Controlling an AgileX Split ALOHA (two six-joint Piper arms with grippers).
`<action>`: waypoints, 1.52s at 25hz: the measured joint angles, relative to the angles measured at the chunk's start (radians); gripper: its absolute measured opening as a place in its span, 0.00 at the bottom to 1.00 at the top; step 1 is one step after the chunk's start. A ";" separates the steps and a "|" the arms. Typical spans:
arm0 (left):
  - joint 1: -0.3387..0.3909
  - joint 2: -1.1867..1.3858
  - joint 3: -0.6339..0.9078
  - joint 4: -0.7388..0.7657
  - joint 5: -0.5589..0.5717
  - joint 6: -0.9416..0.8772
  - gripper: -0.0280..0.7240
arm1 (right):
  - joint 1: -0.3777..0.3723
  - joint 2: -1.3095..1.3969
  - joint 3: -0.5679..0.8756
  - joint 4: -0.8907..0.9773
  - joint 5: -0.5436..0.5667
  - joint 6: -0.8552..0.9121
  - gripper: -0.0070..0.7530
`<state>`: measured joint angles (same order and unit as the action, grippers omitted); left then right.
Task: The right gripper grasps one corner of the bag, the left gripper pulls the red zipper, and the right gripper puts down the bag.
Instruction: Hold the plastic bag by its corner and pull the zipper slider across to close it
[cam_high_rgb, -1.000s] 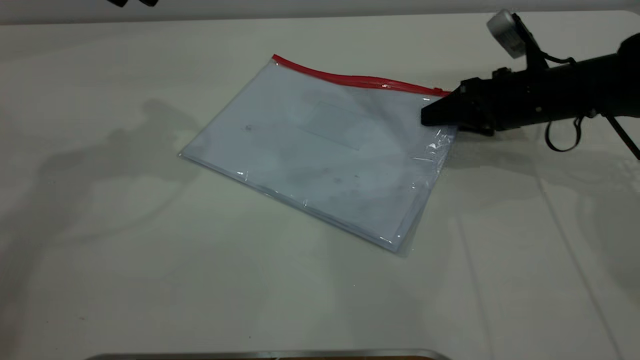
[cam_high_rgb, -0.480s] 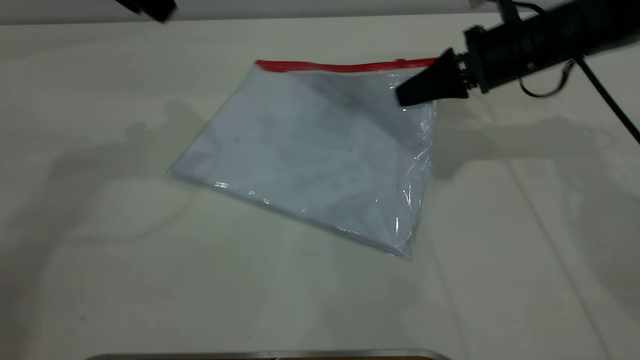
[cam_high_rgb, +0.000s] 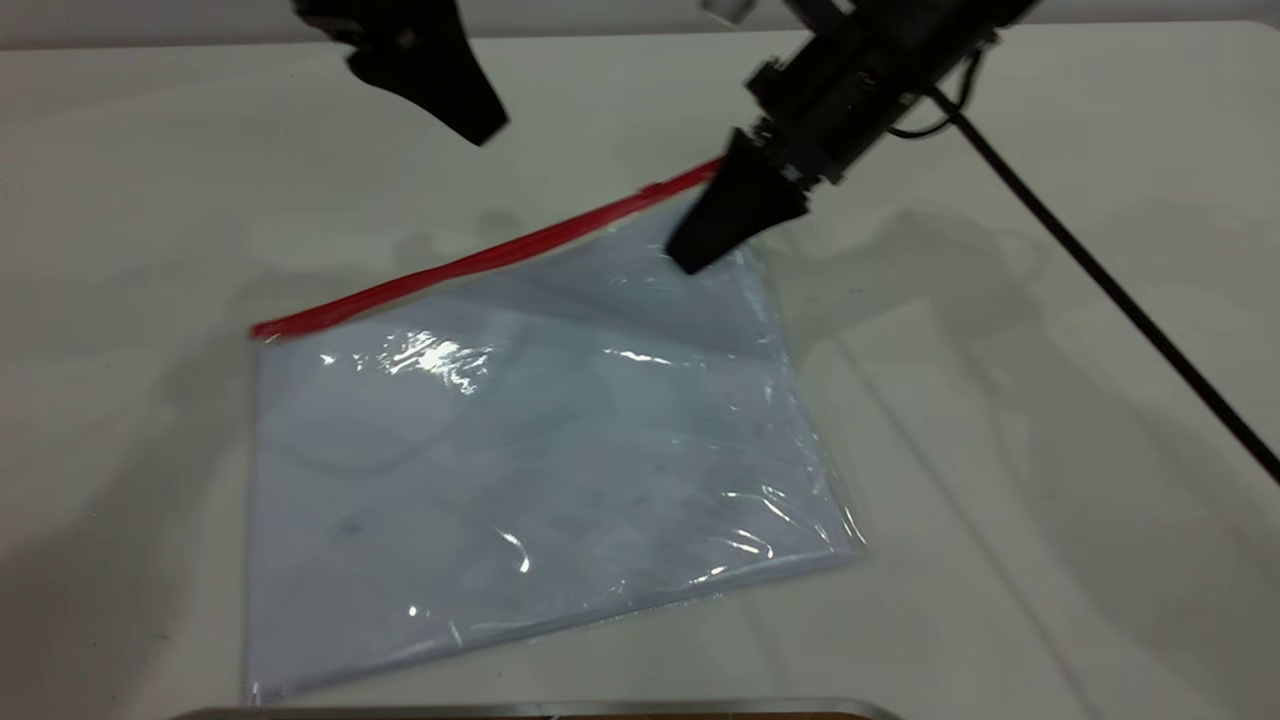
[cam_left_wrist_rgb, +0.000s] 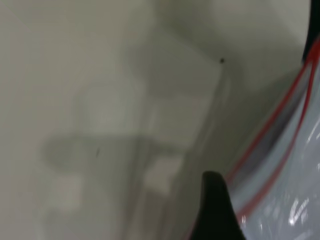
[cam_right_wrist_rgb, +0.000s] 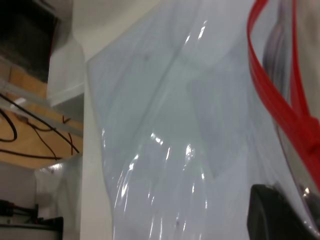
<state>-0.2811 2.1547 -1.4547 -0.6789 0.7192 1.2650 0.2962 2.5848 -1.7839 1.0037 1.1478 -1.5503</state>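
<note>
Right end effector (cam_high_rgb: 712, 232) clamped on the bag's (cam_high_rgb: 520, 460) lifted red-zipper (cam_high_rgb: 480, 262) corner (cam_high_rgb: 722, 190); left end effector wide open.

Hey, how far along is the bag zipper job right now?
Done: the right claw is shut on the corner of the flat clear plastic bag, lifting that end off the white table. In hand: the left claw hovers above, not touching the thin red zipper strip. Left: pulling the zipper, then putting the bag down.

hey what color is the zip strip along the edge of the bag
Bright red. The zipper shows best in the exterior view, along the clear bag's far edge.
</note>
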 joint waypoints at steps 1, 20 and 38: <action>-0.008 0.009 -0.003 -0.015 0.000 0.020 0.81 | 0.012 0.000 -0.014 0.000 0.003 0.001 0.05; -0.029 0.081 -0.008 -0.281 -0.008 0.224 0.77 | 0.034 0.000 -0.056 0.135 0.013 -0.059 0.05; -0.030 0.081 -0.008 -0.285 0.000 0.225 0.26 | 0.025 0.000 -0.056 0.137 0.013 -0.059 0.05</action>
<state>-0.3109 2.2356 -1.4625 -0.9640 0.7188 1.4897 0.3216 2.5848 -1.8404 1.1406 1.1606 -1.6089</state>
